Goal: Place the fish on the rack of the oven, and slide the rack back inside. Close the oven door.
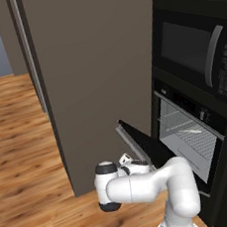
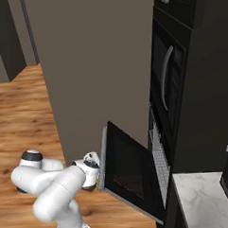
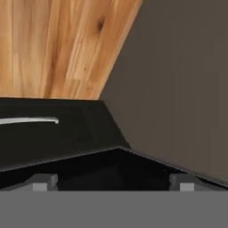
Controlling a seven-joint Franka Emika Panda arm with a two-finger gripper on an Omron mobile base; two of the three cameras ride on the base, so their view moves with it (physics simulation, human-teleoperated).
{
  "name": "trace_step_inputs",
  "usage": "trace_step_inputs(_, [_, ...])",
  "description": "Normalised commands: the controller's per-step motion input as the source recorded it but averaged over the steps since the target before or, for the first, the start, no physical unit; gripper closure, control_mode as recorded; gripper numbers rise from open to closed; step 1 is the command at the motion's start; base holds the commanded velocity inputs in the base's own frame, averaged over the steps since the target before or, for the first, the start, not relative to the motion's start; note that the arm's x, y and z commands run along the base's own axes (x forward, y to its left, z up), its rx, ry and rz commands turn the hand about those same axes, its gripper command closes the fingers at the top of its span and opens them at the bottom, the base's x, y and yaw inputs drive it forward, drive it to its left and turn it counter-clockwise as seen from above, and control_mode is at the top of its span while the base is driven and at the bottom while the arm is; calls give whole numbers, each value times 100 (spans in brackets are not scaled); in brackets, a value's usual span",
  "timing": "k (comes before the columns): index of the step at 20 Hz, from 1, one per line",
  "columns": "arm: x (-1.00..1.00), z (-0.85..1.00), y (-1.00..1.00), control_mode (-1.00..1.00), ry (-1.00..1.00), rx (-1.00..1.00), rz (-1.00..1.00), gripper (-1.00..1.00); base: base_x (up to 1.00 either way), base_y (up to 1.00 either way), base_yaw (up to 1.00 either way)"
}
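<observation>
The fish [image 1: 191, 131] already lies on the rack [image 1: 187, 129] inside the oven [image 1: 192, 126]. The oven door [image 2: 130, 169] hangs partly open — its long handle edge right at the wide-open, empty end effector [image 2: 96, 160], so it must push toward the oven.

Fish [image 1: 192, 131] on rack [image 1: 187, 129], oven door [image 1: 141, 142] half-open

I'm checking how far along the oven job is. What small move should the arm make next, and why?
Probably push the oven door further up toward shut. The fish already lies on the rack inside the oven, the door hangs partly raised, and the open claw sits at its handle edge, holding nothing.
</observation>
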Motion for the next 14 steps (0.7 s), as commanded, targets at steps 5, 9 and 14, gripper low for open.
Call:
trace_step_inputs(5, [20,87,-100,-100,0,-23,-31,-100,0,0,0])
trace_step_inputs(9, [20,84,-100,-100,0,-16,-30,-100,0,0,0])
trace_step_inputs(14, [25,68,-100,-100,0,-13,-29,-100,0,0,0])
